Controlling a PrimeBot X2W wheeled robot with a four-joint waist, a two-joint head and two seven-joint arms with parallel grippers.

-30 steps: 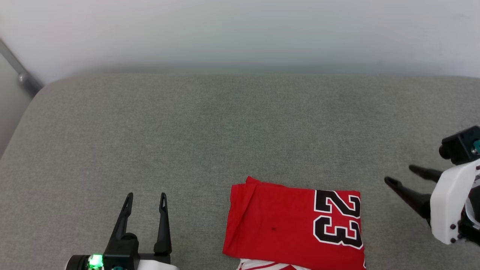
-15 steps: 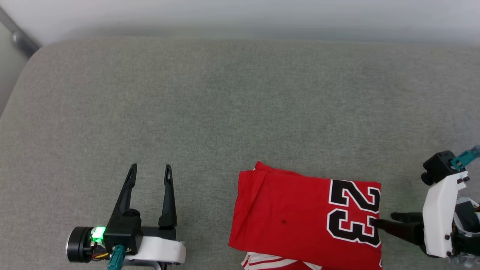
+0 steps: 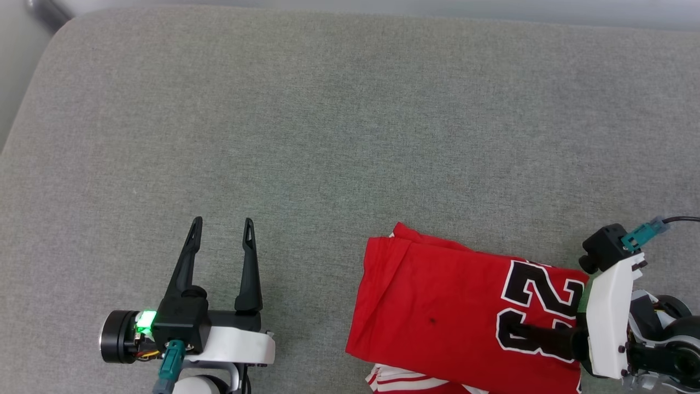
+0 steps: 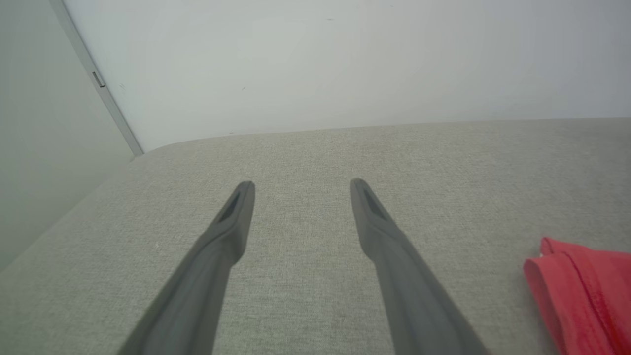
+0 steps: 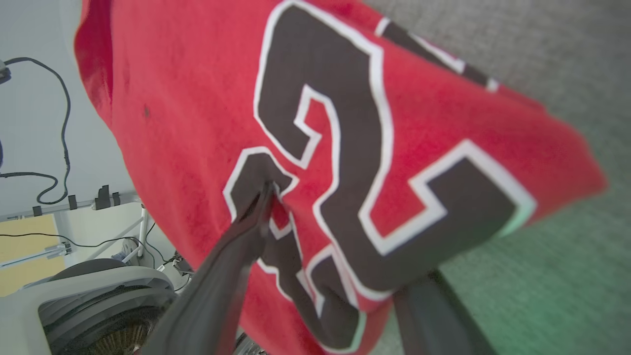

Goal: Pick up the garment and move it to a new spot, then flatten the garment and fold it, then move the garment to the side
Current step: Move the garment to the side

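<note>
Though already folded, not yet moved aside: right gripper (image 3: pixel 514 331) wide, seemingly astride garment (image 3: pixel 437 306) edge; left gripper (image 3: pixel 222 221) wide, empty.

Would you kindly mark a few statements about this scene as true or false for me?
1. The garment lies folded with its 23 facing up. True.
2. The left gripper grips the garment. False: it is open over the bare grey cushion, apart from the garment.
3. The right gripper is open, one finger above the garment's edge and one below. True.
4. The garment rests on a wooden table. False: it rests on the grey cushion.
</note>
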